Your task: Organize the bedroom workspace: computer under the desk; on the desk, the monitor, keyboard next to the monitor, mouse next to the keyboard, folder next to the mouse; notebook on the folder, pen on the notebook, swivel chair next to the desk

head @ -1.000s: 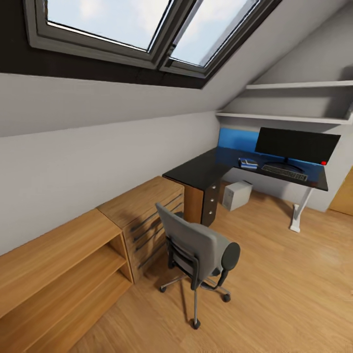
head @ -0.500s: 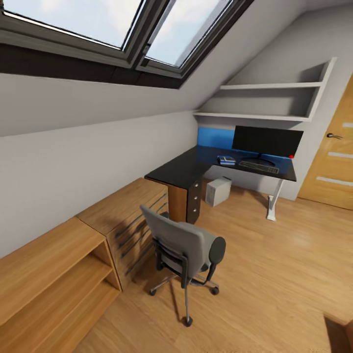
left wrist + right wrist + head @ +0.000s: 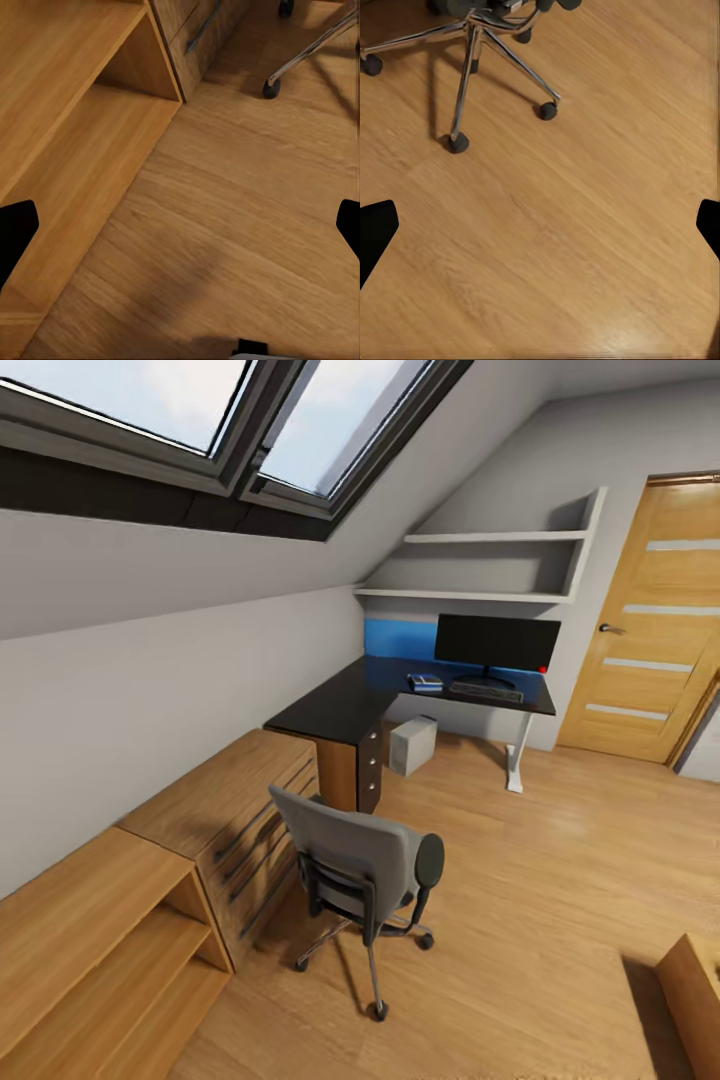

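Chair [image 3: 360,870] on floor | monitor [image 3: 497,643] on desk [image 3: 400,695]

I see desk [image 3: 340,710], black top, in far corner: monitor [image 3: 497,642] upright on it, keyboard [image 3: 486,691] just in front, small blue item [image 3: 425,682] beside keyboard. Wood floor [image 3: 540,860] carries computer [image 3: 412,745] under desk, swivel chair [image 3: 360,865] well apart from desk, low wood cabinet [image 3: 150,860] along wall.
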Robot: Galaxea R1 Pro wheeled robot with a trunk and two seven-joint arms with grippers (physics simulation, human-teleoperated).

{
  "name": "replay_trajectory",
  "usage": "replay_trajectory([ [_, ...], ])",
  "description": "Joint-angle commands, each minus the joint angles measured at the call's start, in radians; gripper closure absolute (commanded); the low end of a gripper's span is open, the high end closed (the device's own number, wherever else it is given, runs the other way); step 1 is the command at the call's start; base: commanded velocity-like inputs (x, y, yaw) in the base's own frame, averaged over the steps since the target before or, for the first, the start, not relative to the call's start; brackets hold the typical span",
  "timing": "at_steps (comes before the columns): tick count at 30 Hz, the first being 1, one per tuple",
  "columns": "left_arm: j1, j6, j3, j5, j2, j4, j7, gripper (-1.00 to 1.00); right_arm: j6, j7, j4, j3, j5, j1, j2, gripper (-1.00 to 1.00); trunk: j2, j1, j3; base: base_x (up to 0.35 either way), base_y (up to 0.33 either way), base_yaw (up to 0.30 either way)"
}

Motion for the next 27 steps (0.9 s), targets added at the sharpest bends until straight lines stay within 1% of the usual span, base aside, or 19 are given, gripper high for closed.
replay_trajectory([
  [1,-0.001,-0.002,-0.009,0.004,0.0,0.0,0.006,-1.0,0.0,-0.01,0.001,0.002,0.01,-0.001,0.0,-1.0,-0.002,0.001,-0.002,0.0,0.156,-0.293],
  [8,-0.001,0.0,-0.009,0.005,0.0,0.0,0.006,-1.0,0.0,-0.01,0.001,0.002,0.011,-0.001,0.0,-1.0,-0.002,0.001,-0.002,0.0,0.105,-0.293],
  [22,-0.001,0.0,-0.009,0.004,0.0,0.0,0.006,-1.0,0.0,-0.01,0.001,0.002,0.013,-0.001,0.0,-1.0,-0.002,0.001,-0.002,0.0,0.018,-0.293],
  [27,-0.001,0.0,-0.009,0.005,0.0,0.0,0.006,-1.0,0.0,-0.01,0.001,0.002,0.013,-0.001,0.0,-1.0,-0.002,0.001,-0.002,0.0,0.196,-0.293],
])
